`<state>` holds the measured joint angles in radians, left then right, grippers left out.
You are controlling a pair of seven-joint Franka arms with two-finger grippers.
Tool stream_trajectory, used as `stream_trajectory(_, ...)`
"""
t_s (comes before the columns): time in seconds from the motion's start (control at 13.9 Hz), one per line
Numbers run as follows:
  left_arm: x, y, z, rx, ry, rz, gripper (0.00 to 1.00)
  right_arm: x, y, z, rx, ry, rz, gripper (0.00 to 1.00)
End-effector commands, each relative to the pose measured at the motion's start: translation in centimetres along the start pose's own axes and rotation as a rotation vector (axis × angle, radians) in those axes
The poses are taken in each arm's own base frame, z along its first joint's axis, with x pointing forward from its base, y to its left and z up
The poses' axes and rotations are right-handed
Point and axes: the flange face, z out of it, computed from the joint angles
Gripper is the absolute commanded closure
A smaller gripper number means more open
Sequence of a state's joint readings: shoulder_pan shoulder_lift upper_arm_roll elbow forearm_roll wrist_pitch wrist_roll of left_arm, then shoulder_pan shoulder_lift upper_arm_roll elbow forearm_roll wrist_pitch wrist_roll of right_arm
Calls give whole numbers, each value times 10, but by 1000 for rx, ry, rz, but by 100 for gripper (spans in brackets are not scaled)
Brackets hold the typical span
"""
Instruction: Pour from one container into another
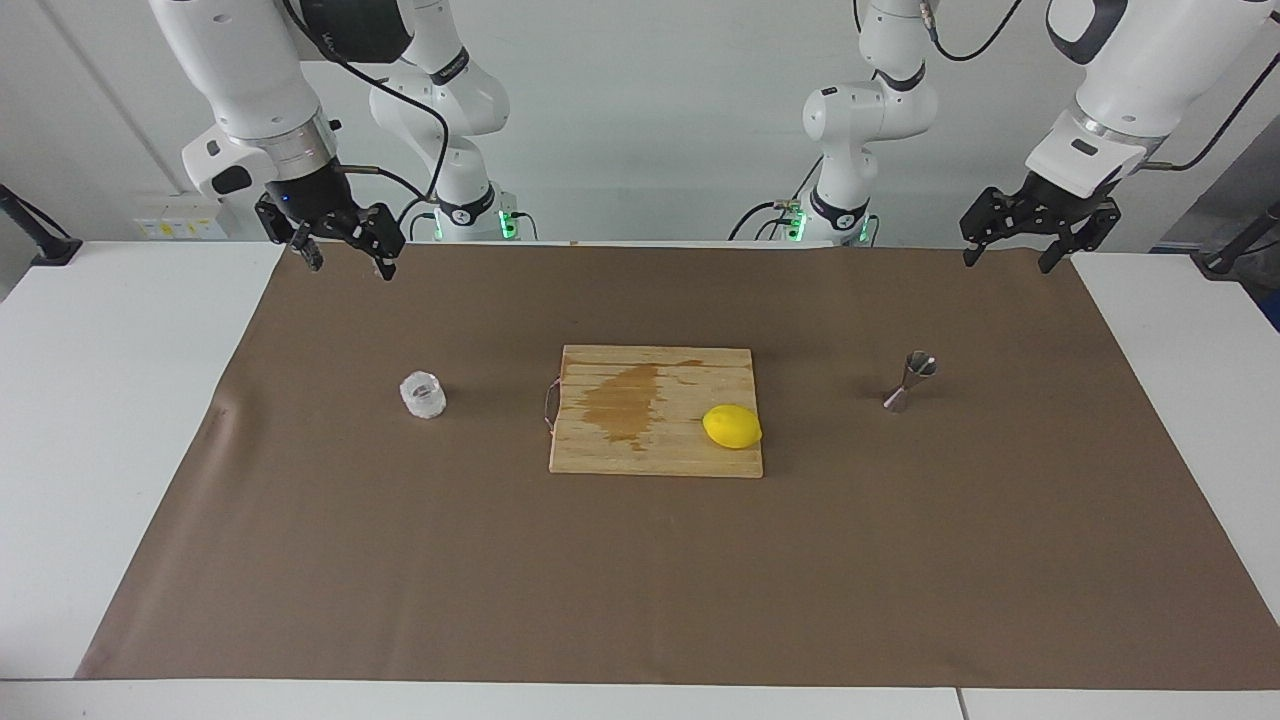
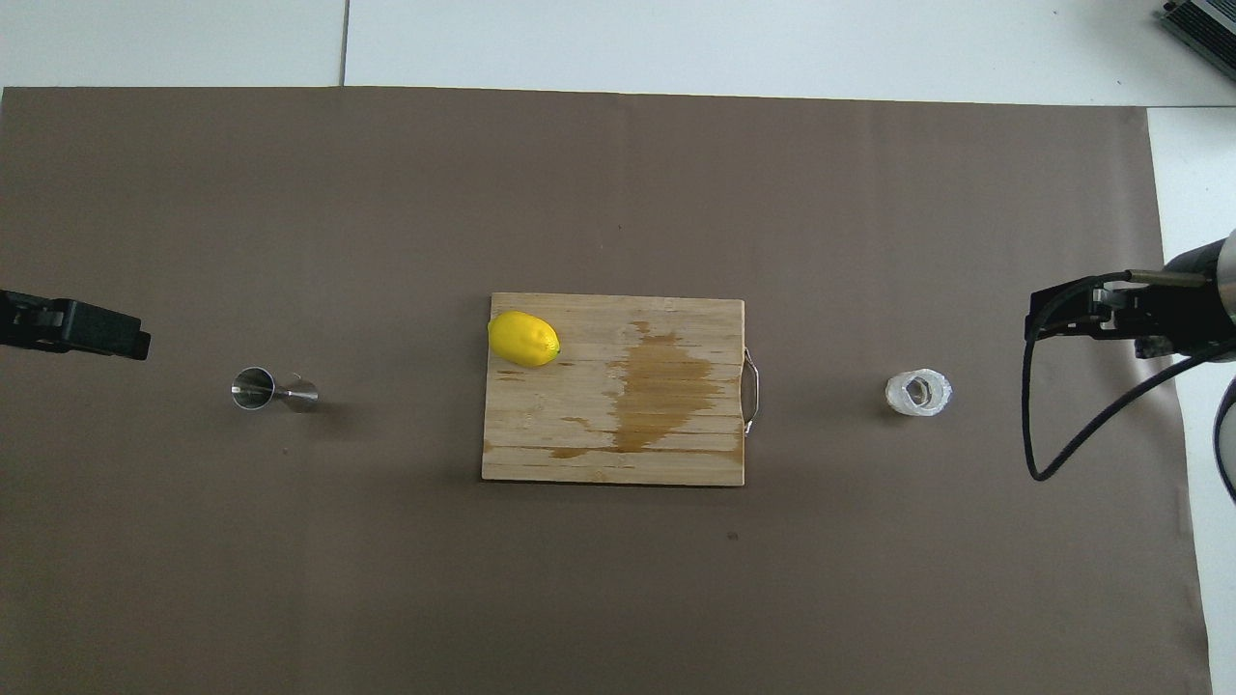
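The small clear textured glass cup [image 1: 423, 394] [image 2: 918, 392] stands upright on the brown mat toward the right arm's end of the table. The silvery hourglass-shaped jigger [image 1: 912, 380] [image 2: 266, 389] stands upright toward the left arm's end. My right gripper [image 1: 348, 265] hangs open and holds nothing, above its own end of the mat, well apart from the cup. My left gripper [image 1: 1008, 262] is likewise open and holds nothing, raised over its own end of the mat, away from the jigger.
A wooden cutting board [image 1: 600, 450] [image 2: 579, 405] with a dark wet stain and a metal handle lies mid-table between cup and jigger. A yellow lemon [image 1: 732, 426] [image 2: 523, 339] rests on its corner toward the jigger. The brown mat [image 1: 640, 580] covers most of the white table.
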<state>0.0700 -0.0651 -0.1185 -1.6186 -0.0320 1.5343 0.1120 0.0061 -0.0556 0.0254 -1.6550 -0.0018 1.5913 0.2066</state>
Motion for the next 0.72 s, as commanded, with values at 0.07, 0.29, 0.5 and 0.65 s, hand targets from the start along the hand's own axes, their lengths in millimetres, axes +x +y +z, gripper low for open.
stream_trajectory(0.07, -3, 4, 1, 16, 5, -2, 0, -14, 6, -4, 8, -70, -22, 0)
stream_trajectory(0.29, -3, 4, 1, 16, 5, -8, 0, -12, 6, -9, -21, -46, -73, 0)
stream_trajectory(0.5, -3, 4, 1, 15, 8, -14, 0, -11, 2, -9, -18, -32, -80, 0)
stream_trajectory(0.65, -8, -1, 8, 19, -1, -21, 0, -11, -3, -11, -16, -20, -86, 0)
